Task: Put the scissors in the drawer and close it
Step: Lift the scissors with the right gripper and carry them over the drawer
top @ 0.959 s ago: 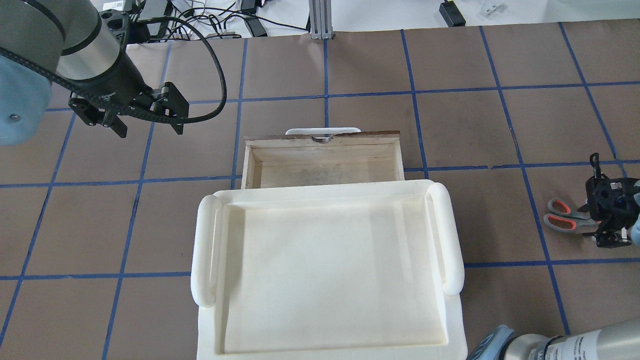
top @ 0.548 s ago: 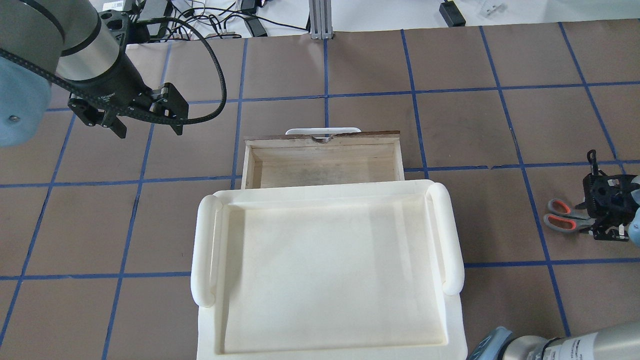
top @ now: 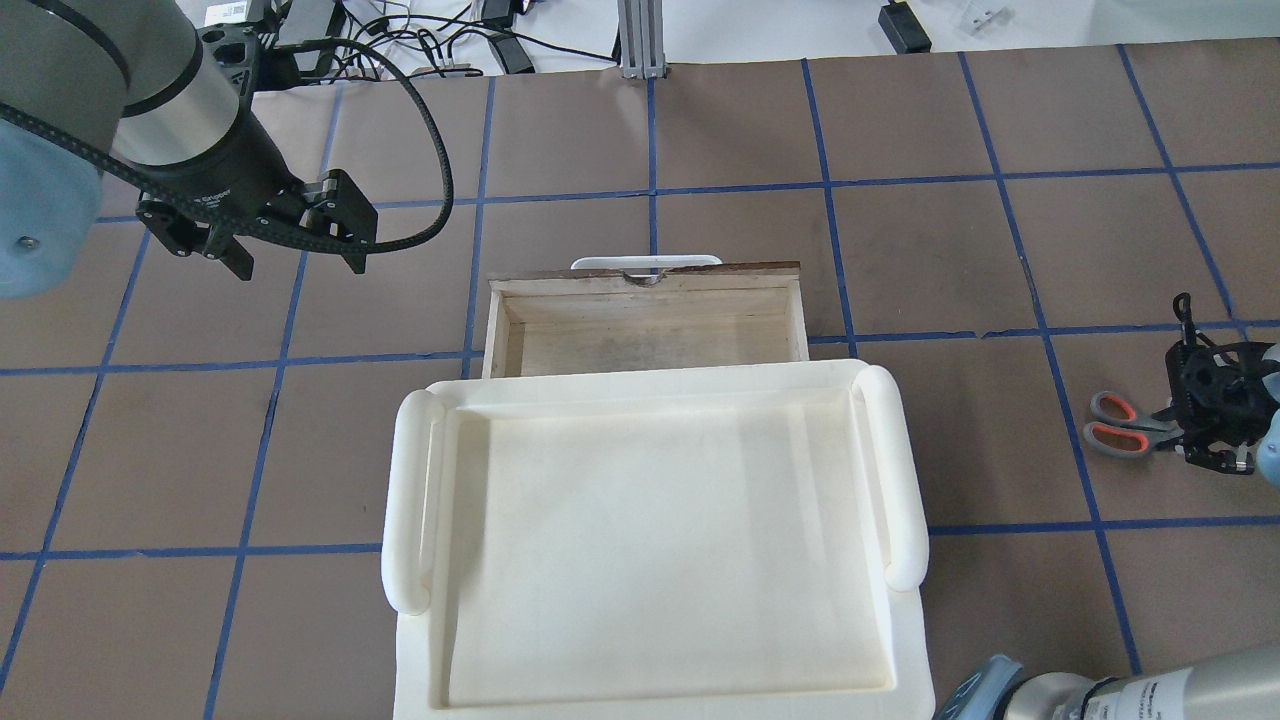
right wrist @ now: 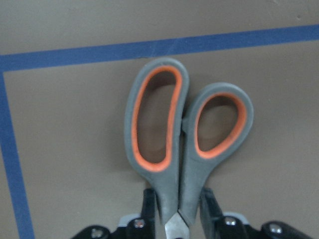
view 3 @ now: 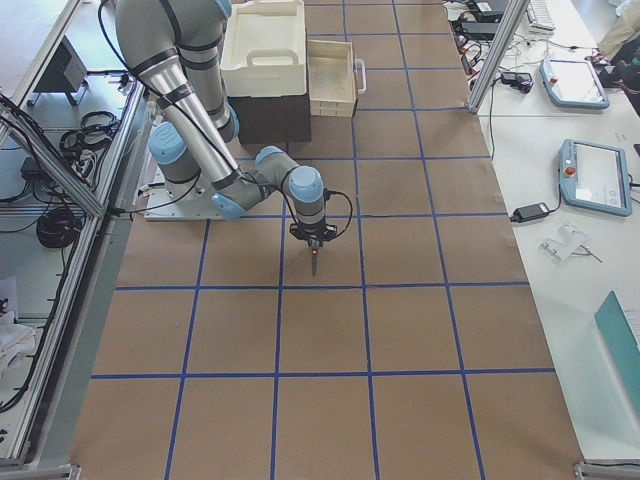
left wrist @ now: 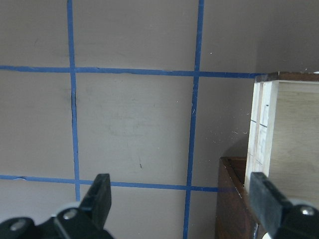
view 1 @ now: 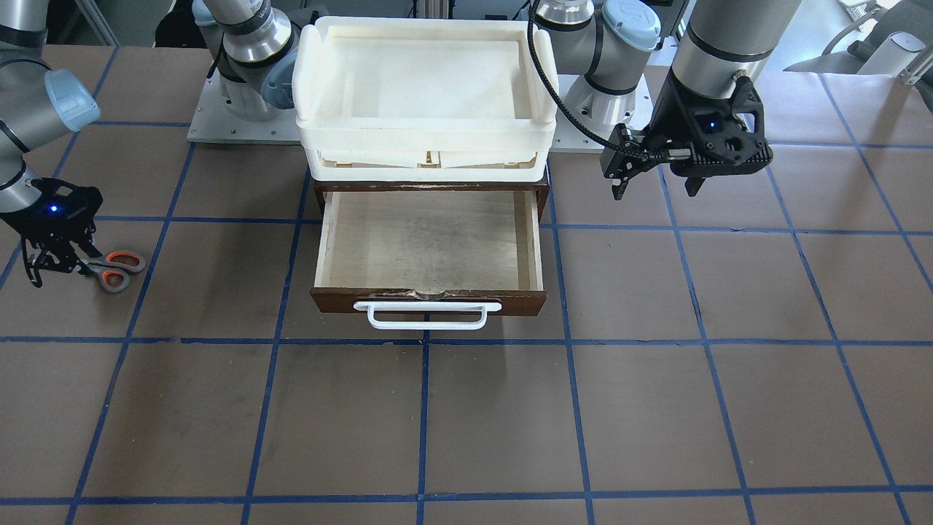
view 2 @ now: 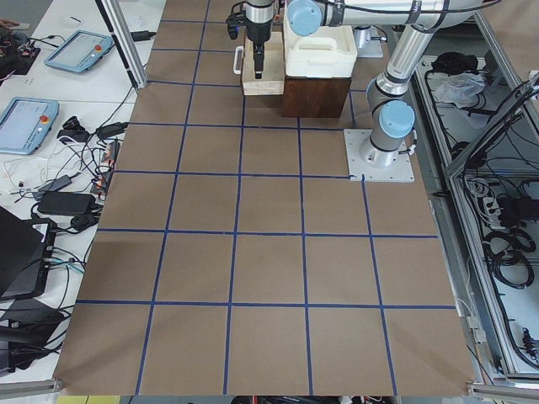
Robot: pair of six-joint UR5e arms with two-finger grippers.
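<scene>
**Scissors pinched at the robot's right end of the table, drawer standing open**

The right gripper (right wrist: 178,206) has its 2 fingers (right wrist: 148,201) drawn in narrow against the neck of the scissors (right wrist: 169,144), 1 on each side, just below the grey handles. The orange-lined loops lie side by side, so the blades are together. The loops point toward the middle of the table (view 1: 656,401) and the blades run back under the gripper. Whether the scissors rest on the brown surface or hang just above it cannot be told. They are well apart from the drawer (view 1: 510,301), out beyond a blue tape line.

The drawer is pulled out from under the stacked cream-white trays (view 1: 426,125). Its pale wood floor is bare, and its white bar handle (view 1: 426,316) faces away from the robot. The top edge of its dark front is chipped near the middle.

The left gripper (top: 298,262) hovers over the table beside the drawer's left side, fingers spread wide and holding nothing. Its wrist view shows the drawer's side wall and the dark cabinet corner just beside 1 finger
</scene>
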